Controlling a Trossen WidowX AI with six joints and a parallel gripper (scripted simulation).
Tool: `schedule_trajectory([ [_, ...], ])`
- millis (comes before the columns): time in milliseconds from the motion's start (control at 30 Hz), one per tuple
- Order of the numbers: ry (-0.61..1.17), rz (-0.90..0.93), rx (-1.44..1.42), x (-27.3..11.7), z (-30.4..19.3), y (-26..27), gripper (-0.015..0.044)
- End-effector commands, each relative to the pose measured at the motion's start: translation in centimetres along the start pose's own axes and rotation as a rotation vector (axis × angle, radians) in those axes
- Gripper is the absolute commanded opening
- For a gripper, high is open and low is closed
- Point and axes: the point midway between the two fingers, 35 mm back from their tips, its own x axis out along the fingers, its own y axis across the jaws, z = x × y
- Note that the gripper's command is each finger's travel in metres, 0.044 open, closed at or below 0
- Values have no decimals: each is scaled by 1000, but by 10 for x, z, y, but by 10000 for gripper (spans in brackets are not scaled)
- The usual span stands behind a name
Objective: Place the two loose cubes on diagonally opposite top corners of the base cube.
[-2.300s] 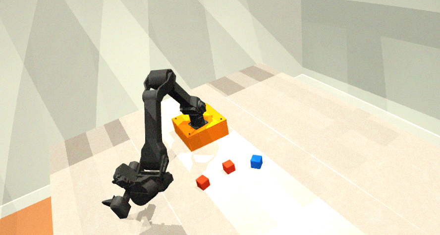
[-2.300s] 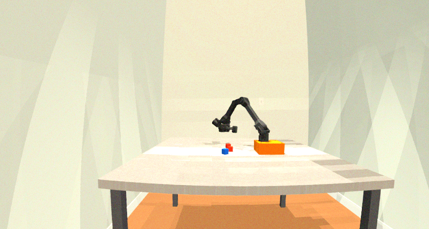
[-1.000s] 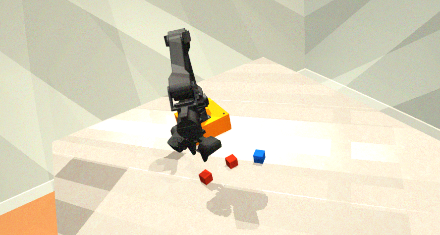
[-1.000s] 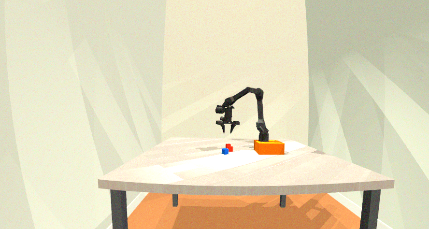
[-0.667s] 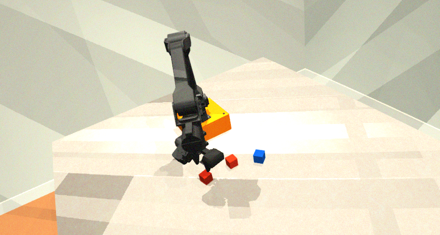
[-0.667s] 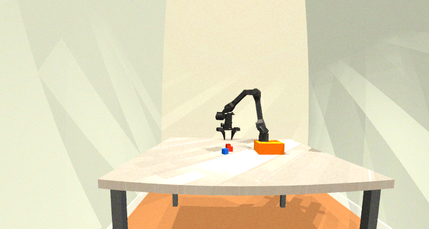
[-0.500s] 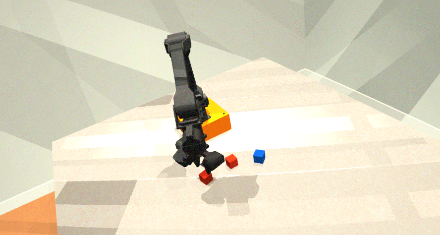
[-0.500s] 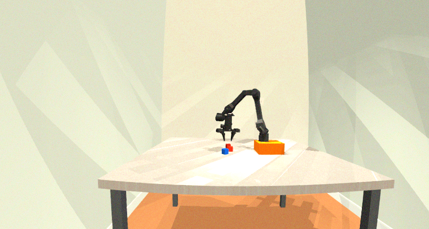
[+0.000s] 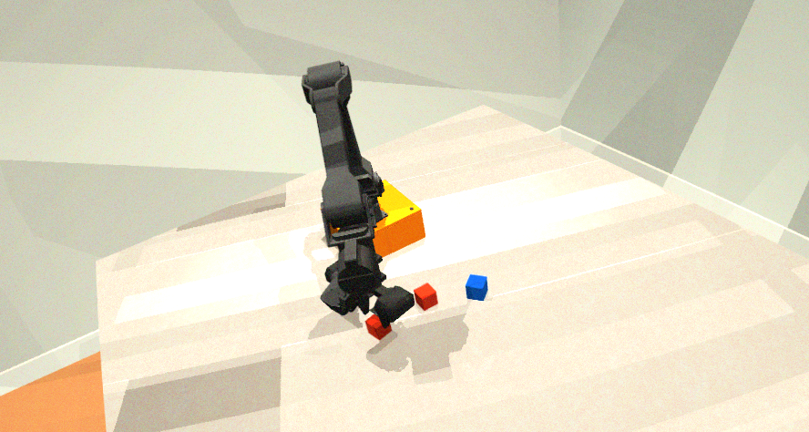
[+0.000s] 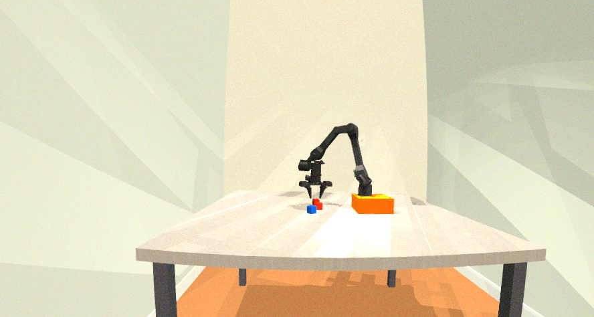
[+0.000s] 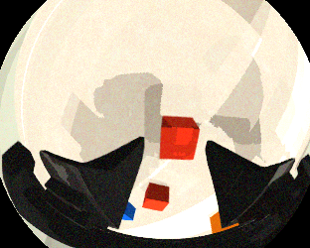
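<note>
The first red cube [image 9: 378, 327] [image 10: 316, 200] [image 11: 179, 144] sits on the table, partly hidden by a finger in the top view. The second red cube [image 9: 425, 296] [image 10: 318, 206] [image 11: 156, 197] sits apart from it, between it and the blue cube [image 9: 476, 287] [image 10: 311, 209] [image 11: 128, 211], which is partly hidden by a finger in the wrist view. My gripper [image 9: 375, 318] [image 10: 316, 198] [image 11: 175, 141] is open and empty, pointing down just above the first red cube. In the wrist view that cube shows between the fingertips, nearer the right finger. Nothing rests on the blue cube.
The arm stands on an orange box [image 9: 400, 233] [image 10: 376, 205] with a yellow top, and a bit of the box [image 11: 216, 222] shows by the right finger in the wrist view. The wooden table [image 10: 340, 263] ends at a front edge in the exterior view.
</note>
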Motion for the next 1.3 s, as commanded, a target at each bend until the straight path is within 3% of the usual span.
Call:
schedule_trajectory([
  [0,11,-7,-7,9,-3,-3,265],
  [300,10,-7,-5,21,-3,-3,265],
  [500,10,-7,-5,21,-3,-3,107],
  [1267,10,-6,-5,-36,1,3,105],
])
